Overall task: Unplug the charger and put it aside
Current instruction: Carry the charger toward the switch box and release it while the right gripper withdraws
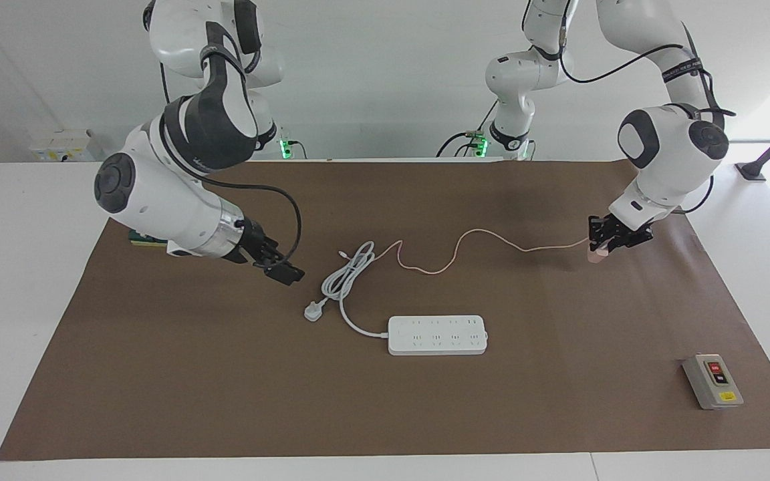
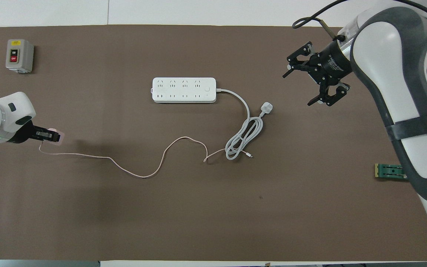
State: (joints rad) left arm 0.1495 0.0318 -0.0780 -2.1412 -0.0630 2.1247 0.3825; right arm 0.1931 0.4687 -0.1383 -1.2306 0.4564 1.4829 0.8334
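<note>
The charger (image 1: 597, 254) (image 2: 56, 136), a small pale pink cube, is pinched in my left gripper (image 1: 607, 238) (image 2: 49, 136), low over the brown mat toward the left arm's end of the table. Its thin pink cable (image 1: 485, 235) (image 2: 135, 171) trails across the mat to the coiled white cord. The white power strip (image 1: 437, 334) (image 2: 184, 90) lies mid-table with nothing plugged into its sockets. My right gripper (image 1: 286, 272) (image 2: 297, 90) hangs open and holds nothing, above the mat toward the right arm's end, apart from the strip.
The strip's thick white cord (image 1: 345, 274) (image 2: 244, 141) lies coiled, with its white plug (image 1: 313, 311) (image 2: 266, 108) loose on the mat. A grey switch box (image 1: 712, 381) (image 2: 19, 55) sits at the mat's corner farthest from the robots. A green block (image 2: 389, 171) lies by the right arm.
</note>
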